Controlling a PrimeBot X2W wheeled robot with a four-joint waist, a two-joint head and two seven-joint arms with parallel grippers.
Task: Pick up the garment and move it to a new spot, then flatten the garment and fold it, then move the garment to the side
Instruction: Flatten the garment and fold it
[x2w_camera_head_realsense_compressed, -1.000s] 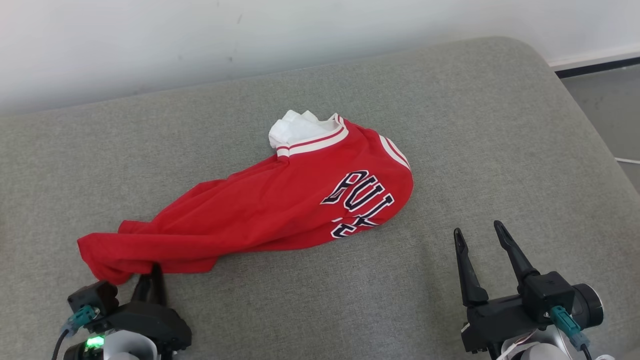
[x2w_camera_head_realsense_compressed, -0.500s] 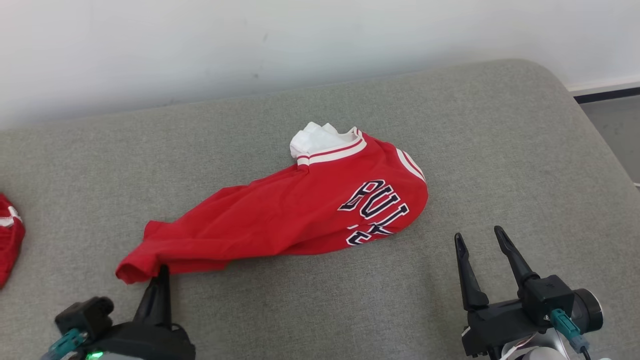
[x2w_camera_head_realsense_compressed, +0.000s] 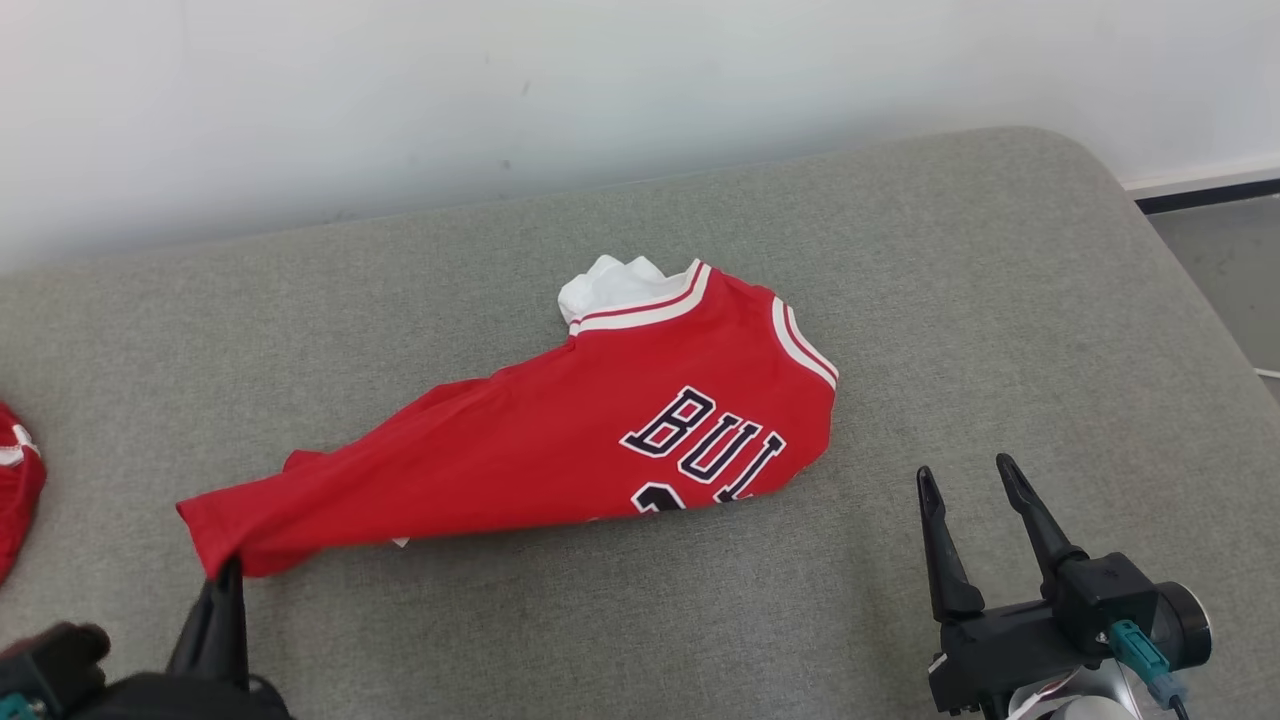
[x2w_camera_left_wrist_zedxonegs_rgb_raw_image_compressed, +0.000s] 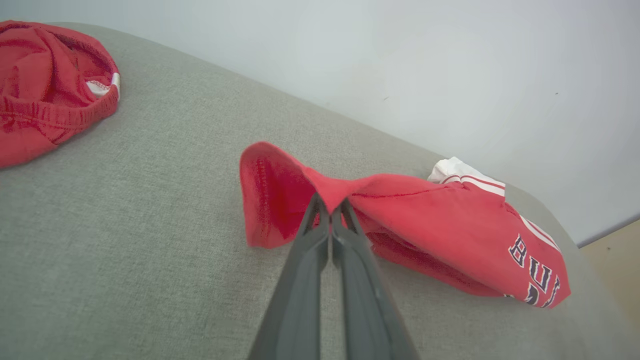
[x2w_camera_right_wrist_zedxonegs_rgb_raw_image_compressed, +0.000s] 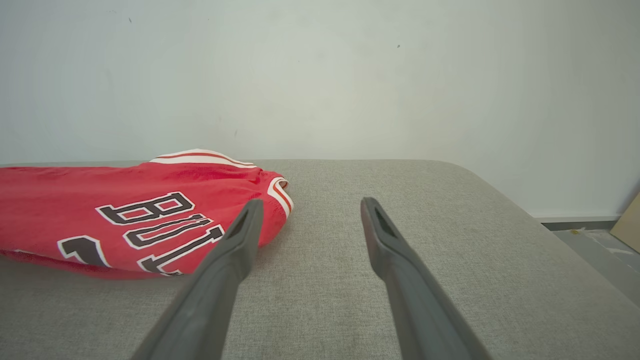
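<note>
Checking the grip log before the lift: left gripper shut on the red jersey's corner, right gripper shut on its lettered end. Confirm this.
Not quite. The right gripper is open and holds nothing; its fingers stand apart beside the lettered end of the red jersey, as the right wrist view shows. The left gripper is indeed shut on the jersey's corner.

Surface (x2w_camera_head_realsense_compressed: 620, 630): grey woven upholstery, padded, with a rounded corner far to my right.
Wall (x2w_camera_head_realsense_compressed: 400, 100): white with a few small dark marks, straight ahead of me behind the surface.
Red shorts (x2w_camera_left_wrist_zedxonegs_rgb_raw_image_compressed: 45, 85): crumpled, elastic waistband showing, lying on the surface at my far left.
Baseboard (x2w_camera_head_realsense_compressed: 1210, 190): dark strip under the wall, on my right.
Floor (x2w_camera_head_realsense_compressed: 1225, 270): grey, beyond the surface's right edge.
Tan board (x2w_camera_right_wrist_zedxonegs_rgb_raw_image_compressed: 631, 222): only a corner shows, near the floor.
</note>
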